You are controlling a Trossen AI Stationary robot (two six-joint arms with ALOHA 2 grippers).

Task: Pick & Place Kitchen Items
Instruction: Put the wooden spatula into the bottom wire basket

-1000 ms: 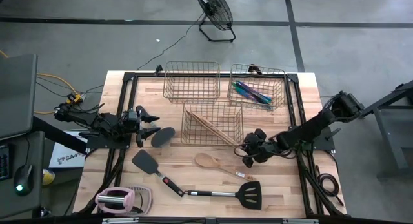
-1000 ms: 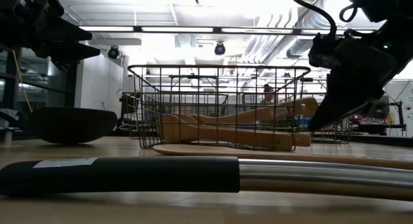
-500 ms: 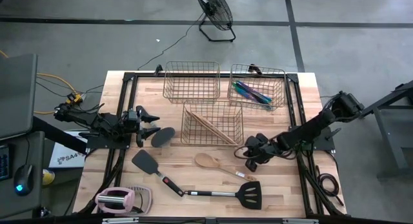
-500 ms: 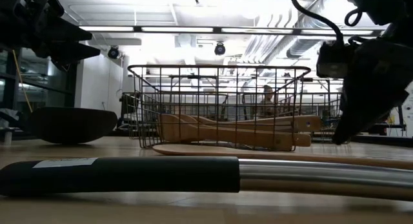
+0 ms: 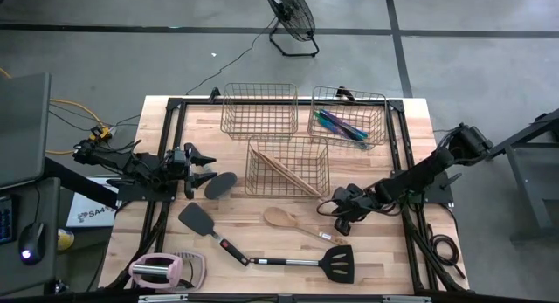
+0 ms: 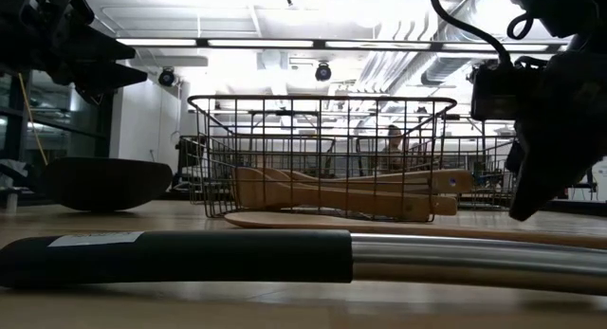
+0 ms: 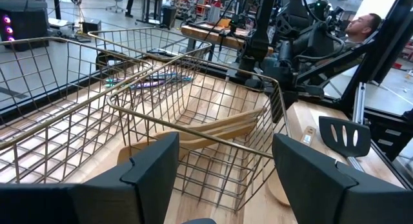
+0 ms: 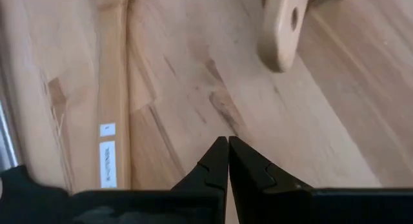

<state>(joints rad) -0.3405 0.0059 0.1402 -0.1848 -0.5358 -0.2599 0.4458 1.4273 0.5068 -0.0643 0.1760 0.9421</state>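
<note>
A pale wooden spoon (image 5: 293, 222) lies flat on the table in front of the middle copper basket (image 5: 288, 166), which holds wooden utensils (image 7: 213, 130). One of these pokes its holed handle end (image 8: 281, 37) out of the basket. My right gripper (image 8: 227, 153) is shut and slants down just above bare wood, right of the spoon's handle (image 8: 113, 88). My left gripper (image 5: 208, 166) stands open and level at the table's left, beside a black spoon (image 5: 220, 185). Two black spatulas (image 5: 199, 220) (image 5: 336, 264) lie near the front. Iridescent pieces (image 5: 342, 126) lie in the far right basket.
An empty copper basket (image 5: 259, 111) stands at the far middle. A pink-and-white gadget (image 5: 157, 270) sits at the near left corner. The steel handle (image 6: 474, 258) of the right-hand spatula lies along the table's near edge. A black frame (image 5: 166, 146) borders the table.
My right gripper, still shut, has turned at the wrist and tipped further down. Its fingertips have swung away from the middle basket toward the table's near edge and lower toward the table. The holed wooden handle in the middle basket has dropped lower. Nothing else has moved.
</note>
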